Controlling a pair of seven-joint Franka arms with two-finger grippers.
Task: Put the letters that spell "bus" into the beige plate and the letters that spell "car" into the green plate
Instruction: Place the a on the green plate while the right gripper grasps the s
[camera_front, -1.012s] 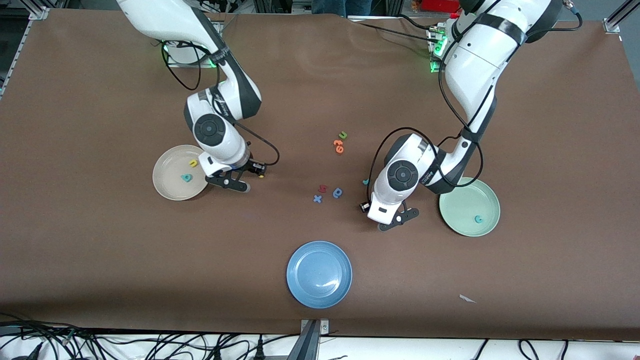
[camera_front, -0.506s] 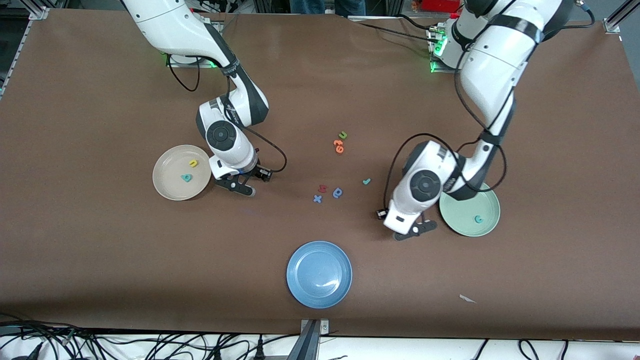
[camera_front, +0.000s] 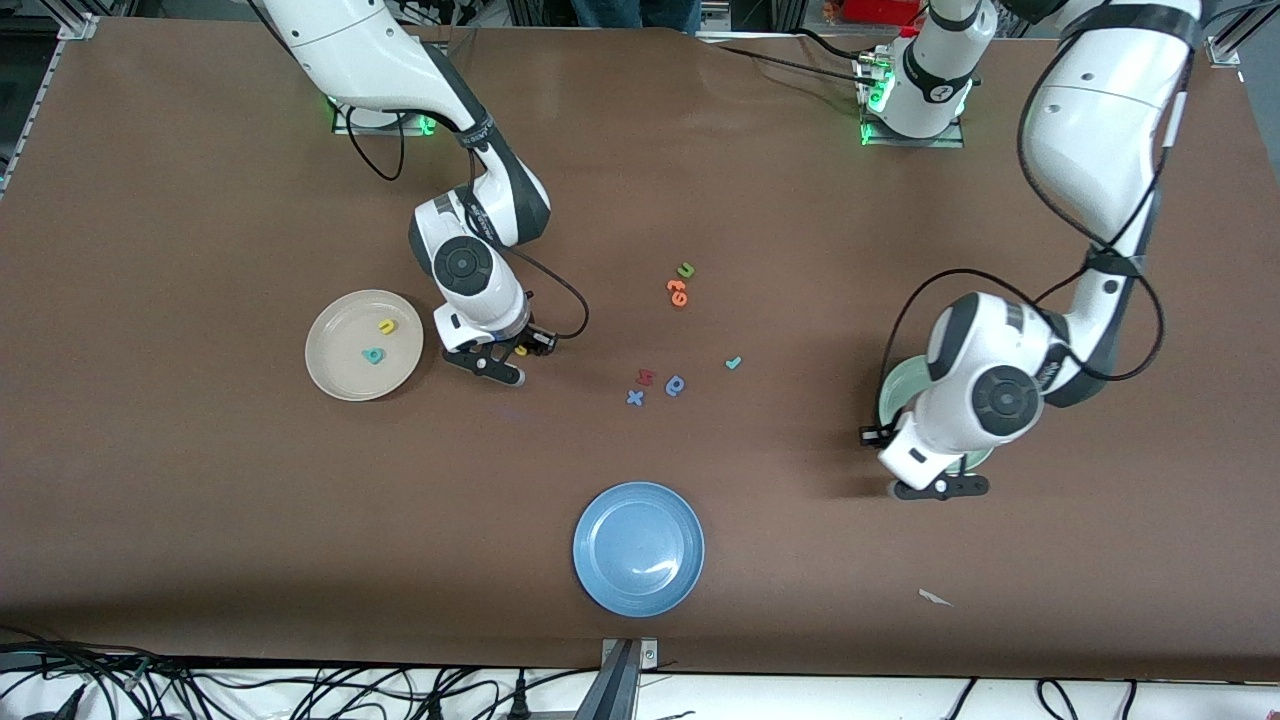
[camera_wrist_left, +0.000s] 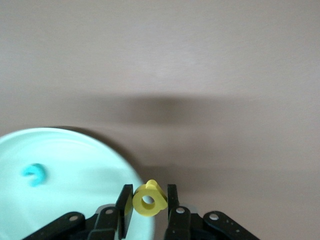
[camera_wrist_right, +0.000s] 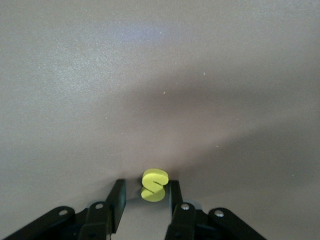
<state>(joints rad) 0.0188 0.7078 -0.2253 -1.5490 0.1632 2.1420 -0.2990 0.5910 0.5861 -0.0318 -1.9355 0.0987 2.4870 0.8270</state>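
Carrying yellow "a" (camera_wrist_left: 148, 199), left gripper (camera_wrist_left: 148, 202) reached green plate (camera_wrist_left: 75, 170).

Matt brown table cover (camera_front: 200, 480), glossy blue plate (camera_front: 610, 580), seemingly foam yellow "s" (camera_wrist_right: 154, 185).

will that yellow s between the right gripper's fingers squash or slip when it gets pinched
The yellow "s" looks like thick foam, so it probably gives slightly under the right gripper rather than cracking. It is tiny, so likely very light. Its rounded, narrow edges offer little flat contact, so it may twist or pop out if the fingers close off-centre.
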